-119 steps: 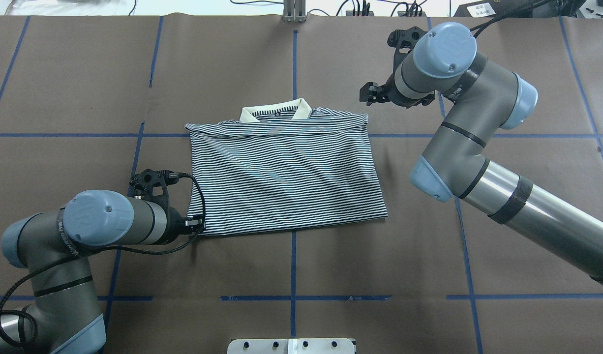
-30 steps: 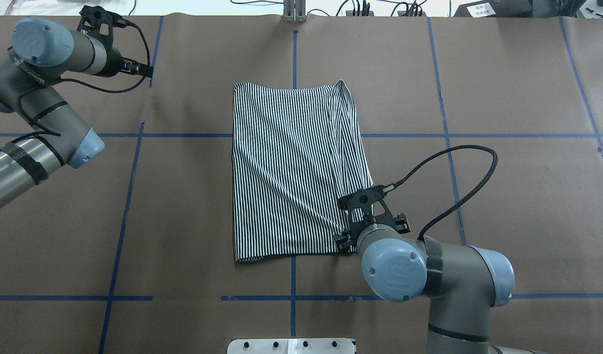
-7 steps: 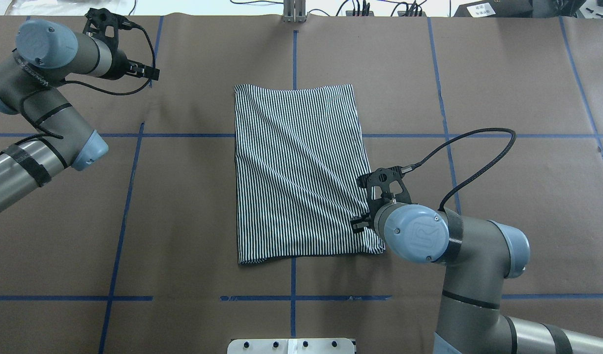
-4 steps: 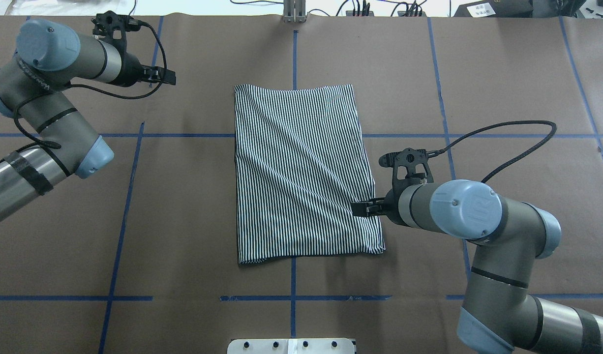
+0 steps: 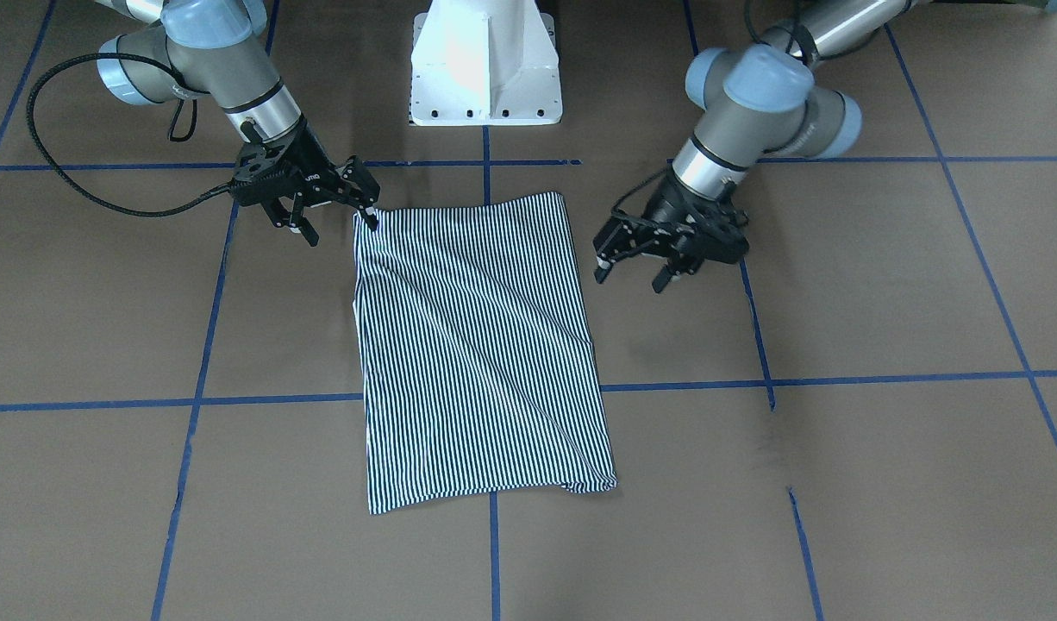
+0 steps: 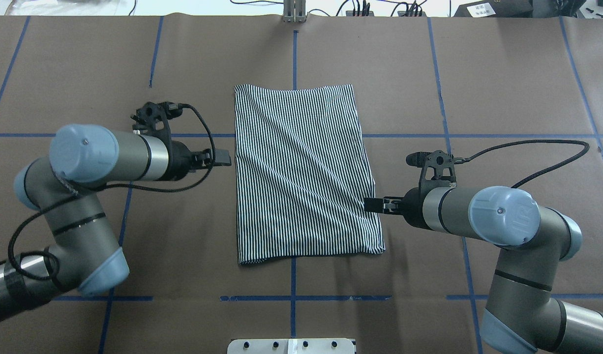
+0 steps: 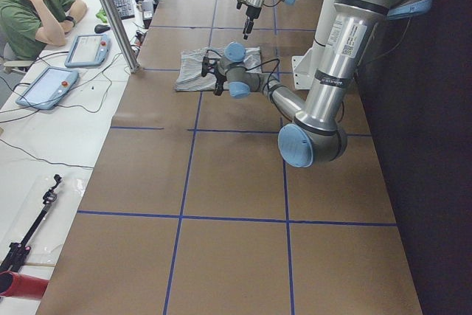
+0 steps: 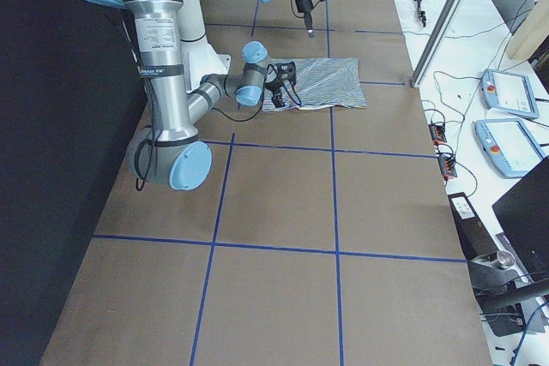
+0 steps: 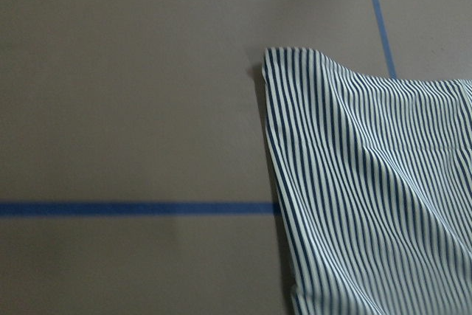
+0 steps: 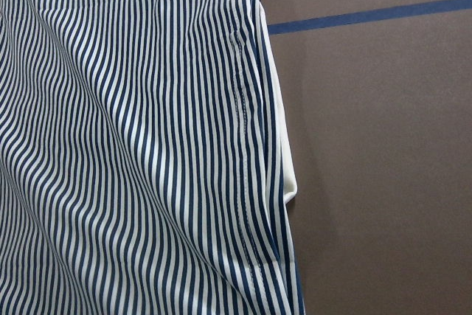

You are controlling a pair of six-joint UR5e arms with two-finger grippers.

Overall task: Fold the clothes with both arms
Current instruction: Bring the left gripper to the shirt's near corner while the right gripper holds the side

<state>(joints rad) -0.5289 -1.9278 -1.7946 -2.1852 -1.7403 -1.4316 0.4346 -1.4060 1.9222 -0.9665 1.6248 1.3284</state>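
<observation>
The striped polo shirt (image 5: 481, 345) lies flat on the brown table (image 5: 839, 483), folded to 1 narrow rectangle. Both tools hang spread and empty. The right gripper (image 5: 339, 224) is at the shirt's robot-side corner and the left gripper (image 5: 630, 278) just beside its opposite long edge. The likely next move is to pinch both edges for 1 more fold. The white collar's edge peeks out at the side; buttons and logo are hidden.

You have one view from above and behind the table (image 6: 429, 73), one from across it looking steeply down, two far-off views along it from its ends, and two wrist cameras close over the striped shirt (image 6: 301, 167), which every view shares.
</observation>
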